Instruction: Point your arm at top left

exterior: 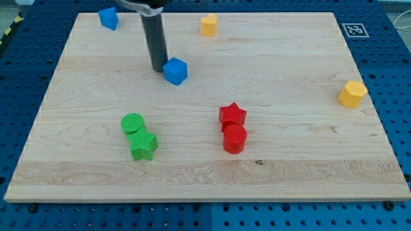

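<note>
My dark rod comes down from the view's top, and my tip rests on the wooden board in its upper left part. A blue cube sits just right of my tip, close to it or touching. A second blue block lies near the board's top left corner, up and left of my tip.
A yellow block sits at the top centre and another yellow block near the right edge. A green cylinder touches a green star at lower left. A red star touches a red cylinder at centre.
</note>
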You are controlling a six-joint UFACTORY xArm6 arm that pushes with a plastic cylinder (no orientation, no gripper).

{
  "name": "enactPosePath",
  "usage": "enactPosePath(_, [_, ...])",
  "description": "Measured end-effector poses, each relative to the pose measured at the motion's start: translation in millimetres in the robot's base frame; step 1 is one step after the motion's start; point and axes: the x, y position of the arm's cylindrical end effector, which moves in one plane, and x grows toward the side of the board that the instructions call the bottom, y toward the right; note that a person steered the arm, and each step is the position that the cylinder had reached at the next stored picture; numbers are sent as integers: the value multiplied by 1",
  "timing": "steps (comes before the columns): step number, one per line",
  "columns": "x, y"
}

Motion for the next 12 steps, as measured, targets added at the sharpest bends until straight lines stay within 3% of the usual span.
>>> enactPosePath(1, [0, -24])
enactPosePath(2, [0, -84])
enactPosePath(4, [-46, -217])
enactPosePath(7, [-55, -219])
enactPosePath(12, [-173, -208])
